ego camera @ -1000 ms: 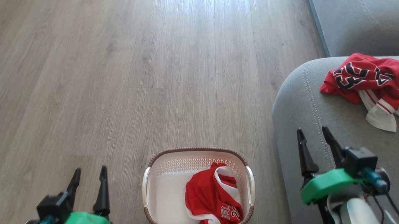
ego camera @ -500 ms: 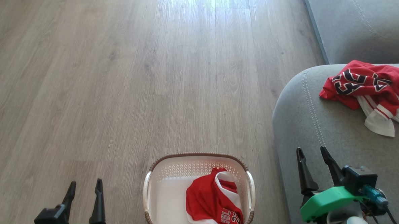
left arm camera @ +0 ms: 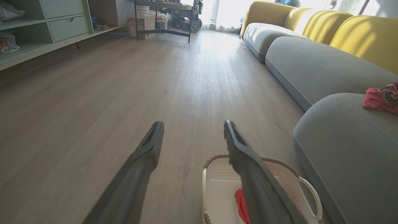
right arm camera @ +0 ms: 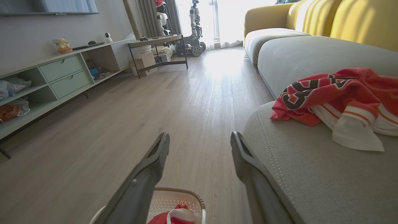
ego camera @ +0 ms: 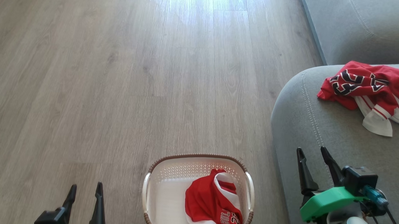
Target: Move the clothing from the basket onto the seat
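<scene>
Head view: a wood-look floor (ego camera: 119, 88), with the basket (ego camera: 197, 155) at the bottom middle and the sofa (ego camera: 306, 137) down the right side.
Basket: cream perforated walls, a brown woven-look rim and a white handle on each side. It stands on the floor near the sofa's rounded corner, not touching it.
Shorts (ego camera: 205, 203): red with white trim, bunched in the right half of the basket. The left half shows the bare bottom.
Writing on shorts: white letters, upright to the head camera, read "BULL". A number beside them starts with 2, and the rest is too small to tell.
Jersey (ego camera: 365, 85): red and crumpled, lying on the sofa seat well apart from the basket, with white striped trim spilling toward the near edge.
Writing on jersey: black block numerals outlined in white, broken up by folds so that no whole figure reads.
Left gripper (ego camera: 86, 185): at the lower left, over the floor left of the basket. Its fingers are spread with nothing between them. In the left wrist view one finger crosses in front of the basket.
Right gripper (ego camera: 311, 149): at the lower right on a green mount (ego camera: 327, 198), over the sofa's front edge. Its fingers are apart and hold nothing.
Right wrist view: the jersey lies to the right of the fingers, the basket rim is at the bottom edge, and a low cabinet (right arm camera: 62, 74) with pale green drawers stands along the left wall.
</scene>
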Available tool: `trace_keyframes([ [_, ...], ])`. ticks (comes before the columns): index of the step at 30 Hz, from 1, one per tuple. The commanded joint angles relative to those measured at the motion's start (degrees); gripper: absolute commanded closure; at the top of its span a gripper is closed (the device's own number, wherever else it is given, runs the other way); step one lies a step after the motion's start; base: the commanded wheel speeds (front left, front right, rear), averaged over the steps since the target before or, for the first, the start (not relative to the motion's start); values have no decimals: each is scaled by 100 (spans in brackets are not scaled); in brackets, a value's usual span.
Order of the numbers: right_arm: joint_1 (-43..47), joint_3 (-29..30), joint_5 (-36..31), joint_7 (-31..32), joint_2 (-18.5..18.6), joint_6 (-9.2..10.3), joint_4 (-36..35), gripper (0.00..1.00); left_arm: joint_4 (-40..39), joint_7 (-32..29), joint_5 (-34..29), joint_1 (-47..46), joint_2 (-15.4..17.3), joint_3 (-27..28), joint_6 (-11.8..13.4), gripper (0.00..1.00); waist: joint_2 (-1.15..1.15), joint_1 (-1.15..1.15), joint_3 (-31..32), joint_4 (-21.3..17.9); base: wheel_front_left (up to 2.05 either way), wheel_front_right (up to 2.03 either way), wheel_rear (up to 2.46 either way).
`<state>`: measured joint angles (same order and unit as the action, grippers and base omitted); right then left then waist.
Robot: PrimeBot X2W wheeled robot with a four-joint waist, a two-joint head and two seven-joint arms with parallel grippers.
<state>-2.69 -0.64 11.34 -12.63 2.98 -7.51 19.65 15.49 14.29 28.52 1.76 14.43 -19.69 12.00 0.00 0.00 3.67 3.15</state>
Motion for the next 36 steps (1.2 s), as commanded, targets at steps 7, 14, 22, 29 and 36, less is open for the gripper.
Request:
trace_keyframes([
  [7,-87,-158,71,-92,-10,2,-165,0,-114,71,-104,-128,28,263,-55,0,0,0,30,7,0,0,0],
  [14,-96,-148,80,-101,-10,2,-180,0,-99,71,-123,-136,21,296,-77,0,0,0,11,12,0,0,0],
  [22,-127,-123,86,-111,-10,2,-170,0,-101,71,-140,-156,13,314,-83,0,0,0,-21,8,0,0,0],
  [29,-157,-44,62,-129,-10,2,-211,0,-67,60,-178,-264,13,243,-143,0,0,0,-135,-15,0,0,0],
  [36,-274,149,-37,-153,-10,2,-347,0,110,-128,-279,-606,-46,-53,-309,0,0,0,-361,-122,0,0,0],
])
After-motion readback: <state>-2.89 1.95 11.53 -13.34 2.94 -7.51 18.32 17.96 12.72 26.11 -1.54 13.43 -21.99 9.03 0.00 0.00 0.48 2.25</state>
